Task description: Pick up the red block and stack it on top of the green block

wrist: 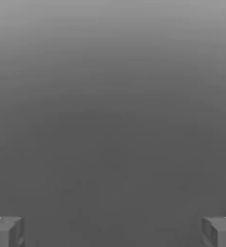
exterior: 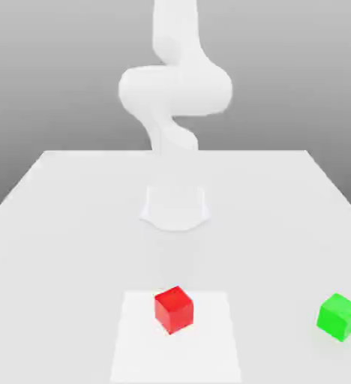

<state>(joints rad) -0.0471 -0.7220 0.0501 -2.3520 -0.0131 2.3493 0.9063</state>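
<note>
We see a white desk [exterior: 51,217] with the white arm [exterior: 175,90] rising at its far edge in the exterior view, bent into a thick elbow above its round base [exterior: 175,206]. The red block [exterior: 173,309] sits on the desk close to the near edge, about midway along it, turned so that one corner faces us. It rests on a slightly brighter square patch [exterior: 133,352] of the desk surface. The green block [exterior: 338,316] stands near the same near edge but toward the exterior view's right, close to that side edge and well apart from the red block, also turned at an angle. Neither block touches the other or the arm. In the hand view we see the fingers [wrist: 6,231] as two grey tips at opposite sides, spread wide apart with nothing between them, against a plain grey background.
</note>
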